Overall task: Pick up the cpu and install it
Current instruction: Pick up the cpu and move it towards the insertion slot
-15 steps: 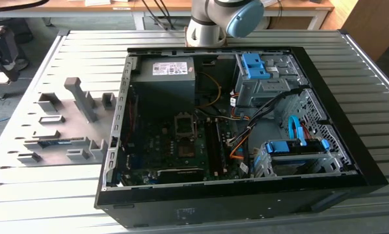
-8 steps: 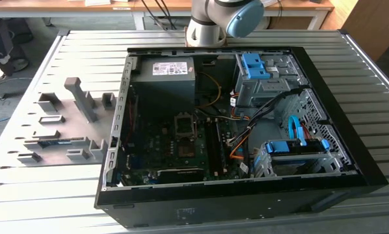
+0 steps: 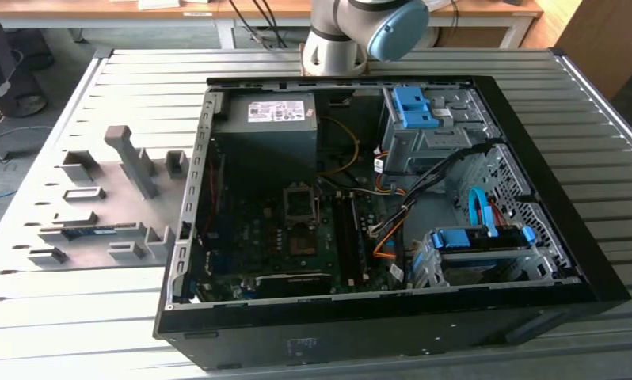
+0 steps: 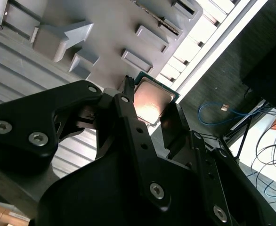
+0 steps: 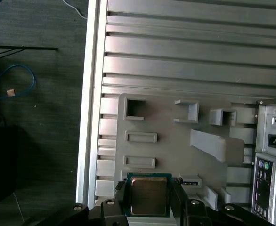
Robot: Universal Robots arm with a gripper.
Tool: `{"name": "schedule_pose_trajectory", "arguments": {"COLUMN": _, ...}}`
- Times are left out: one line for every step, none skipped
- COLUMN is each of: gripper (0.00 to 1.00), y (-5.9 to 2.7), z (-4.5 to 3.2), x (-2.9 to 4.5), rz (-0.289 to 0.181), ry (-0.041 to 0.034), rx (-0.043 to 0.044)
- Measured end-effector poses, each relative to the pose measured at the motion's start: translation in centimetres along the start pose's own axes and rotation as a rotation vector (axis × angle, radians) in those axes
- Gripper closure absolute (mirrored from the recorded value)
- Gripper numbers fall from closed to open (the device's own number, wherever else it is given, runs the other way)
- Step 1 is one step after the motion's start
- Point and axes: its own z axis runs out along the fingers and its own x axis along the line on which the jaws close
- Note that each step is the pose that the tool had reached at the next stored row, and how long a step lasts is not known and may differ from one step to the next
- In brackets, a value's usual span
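Black end effector (image 5: 149, 189) clamped on cpu (image 5: 149, 198), grey fixture tray (image 5: 175, 123) behind it, open computer case (image 3: 379, 332) alongside tray

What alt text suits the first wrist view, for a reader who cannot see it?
The gripper holds the cpu by two opposite edges, above a grey parts tray on a slatted metal table. A computer case stands beside the tray; dark floor lies beyond the table.

An open case (image 3: 348, 340) lies on the slatted table (image 3: 136, 71). The arm (image 3: 348, 32) rises at the table's far edge, beyond the case. A grey fixture plate (image 3: 104, 214) sits just beside the case on the exterior view's left. Inside, the socket (image 3: 300, 202) lies nearer than the power supply (image 3: 265, 127).
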Motion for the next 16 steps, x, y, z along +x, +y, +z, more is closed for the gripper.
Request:
{"name": "schedule_pose_trajectory", "arguments": {"gripper": 0.53, "y": 0.00, "z": 0.00, "x": 0.00, "rz": 0.000, "ry": 0.0000, "rx": 0.0000}}
{"name": "schedule_pose_trajectory", "arguments": {"gripper": 0.53, "y": 0.00, "z": -0.01, "x": 0.00, "rz": 0.000, "ry": 0.0002, "rx": 0.0001}}
{"name": "schedule_pose_trajectory", "arguments": {"gripper": 0.53, "y": 0.00, "z": -0.01, "x": 0.00, "rz": 0.000, "ry": 0.0002, "rx": 0.0001}}
{"name": "schedule_pose_trajectory", "arguments": {"gripper": 0.53, "y": 0.00, "z": -0.01, "x": 0.00, "rz": 0.000, "ry": 0.0002, "rx": 0.0001}}
{"name": "schedule_pose_trajectory", "arguments": {"gripper": 0.53, "y": 0.00, "z": -0.01, "x": 0.00, "rz": 0.000, "ry": 0.0002, "rx": 0.0000}}
{"name": "schedule_pose_trajectory", "arguments": {"gripper": 0.53, "y": 0.00, "z": -0.01, "x": 0.00, "rz": 0.000, "ry": 0.0002, "rx": 0.0001}}
{"name": "schedule_pose_trajectory", "arguments": {"gripper": 0.53, "y": 0.00, "z": -0.01, "x": 0.00, "rz": 0.000, "ry": 0.0002, "rx": 0.0000}}
{"name": "schedule_pose_trajectory", "arguments": {"gripper": 0.53, "y": 0.00, "z": -0.01, "x": 0.00, "rz": 0.000, "ry": 0.0002, "rx": 0.0000}}
{"name": "schedule_pose_trajectory", "arguments": {"gripper": 0.53, "y": 0.00, "z": -0.02, "x": -0.04, "rz": 0.000, "ry": 0.0002, "rx": 0.0000}}
{"name": "schedule_pose_trajectory", "arguments": {"gripper": 0.53, "y": -0.01, "z": -0.03, "x": -0.12, "rz": 0.000, "ry": 0.0005, "rx": 0.0005}}
{"name": "schedule_pose_trajectory", "arguments": {"gripper": 0.53, "y": -0.02, "z": -0.01, "x": -0.25, "rz": 0.000, "ry": 0.0004, "rx": 0.0006}}
{"name": "schedule_pose_trajectory", "arguments": {"gripper": 0.53, "y": -0.02, "z": 0.00, "x": -0.42, "rz": 0.000, "ry": 0.0003, "rx": 0.0007}}
{"name": "schedule_pose_trajectory", "arguments": {"gripper": 0.53, "y": -0.03, "z": 0.00, "x": -0.65, "rz": 0.000, "ry": 0.0003, "rx": 0.0010}}
{"name": "schedule_pose_trajectory", "arguments": {"gripper": 0.53, "y": -0.04, "z": 0.01, "x": -0.91, "rz": 0.000, "ry": 0.0003, "rx": 0.0014}}
{"name": "schedule_pose_trajectory", "arguments": {"gripper": 0.53, "y": -0.06, "z": 0.03, "x": -1.20, "rz": 0.000, "ry": 0.0002, "rx": 0.0017}}
{"name": "schedule_pose_trajectory", "arguments": {"gripper": 0.53, "y": -0.07, "z": 0.03, "x": -1.51, "rz": 0.000, "ry": 0.0004, "rx": 0.0022}}
